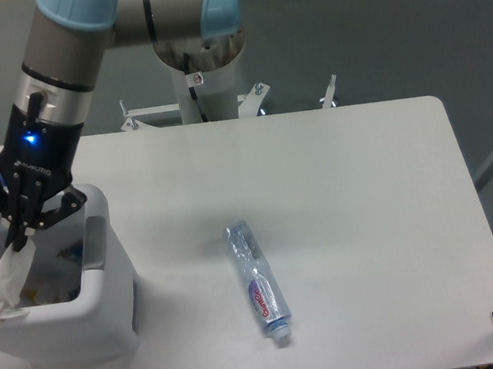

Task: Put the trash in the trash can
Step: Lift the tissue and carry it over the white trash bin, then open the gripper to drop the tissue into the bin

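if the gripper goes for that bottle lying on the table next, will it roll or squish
The bottle lies on its side on the flat table, so a nudge from the side would probably roll it. It looks clear and empty, so likely light and easy to shove. Its walls look crumpled, so it may give under the fingers rather than stay stiff.

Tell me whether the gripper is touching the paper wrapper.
Touching: the camera view shows the gripper fingertips pinching the top of the paper wrapper, which hangs over the trash can.
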